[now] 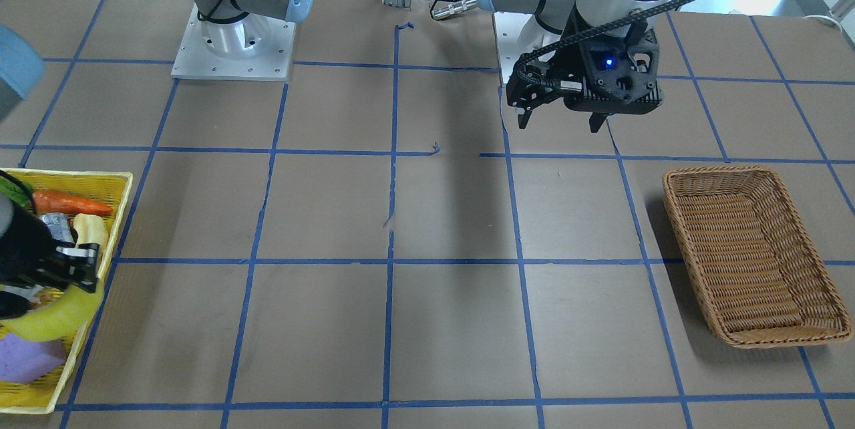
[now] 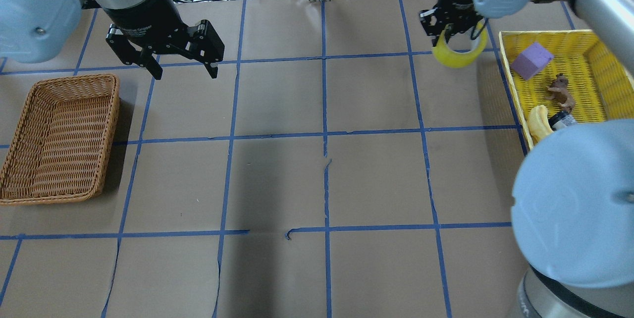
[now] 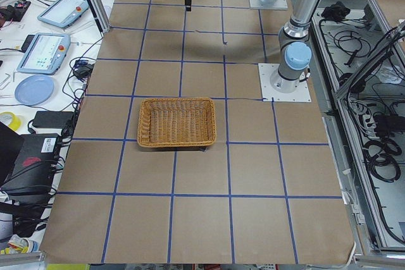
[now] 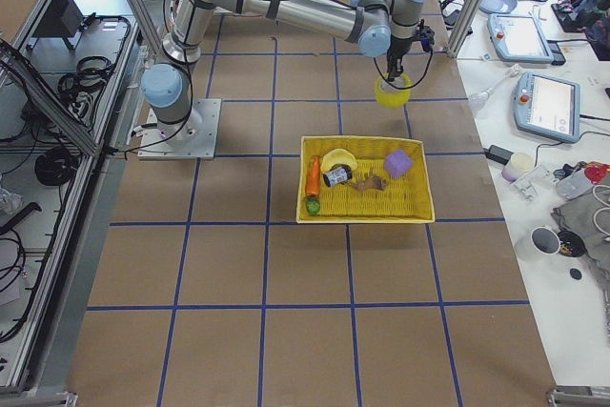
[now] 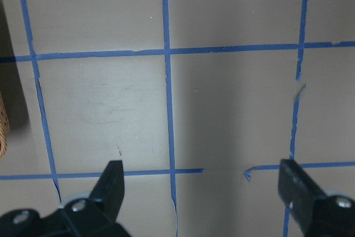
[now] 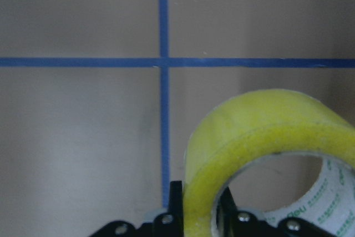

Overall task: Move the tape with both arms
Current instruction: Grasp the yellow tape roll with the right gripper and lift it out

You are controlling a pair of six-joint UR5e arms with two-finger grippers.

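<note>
The yellow tape roll hangs from my right gripper, which is shut on the roll's wall, above the table just left of the yellow basket. The right wrist view shows the tape pinched between the fingers at the bottom edge. In the exterior right view the tape hangs beyond the basket's far side. My left gripper is open and empty, hovering right of the wicker basket, far from the tape. The left wrist view shows its spread fingers over bare table.
The yellow basket holds a purple block, a banana toy, a carrot and other small items. The empty wicker basket lies on the robot's left. Blue tape lines grid the brown table.
</note>
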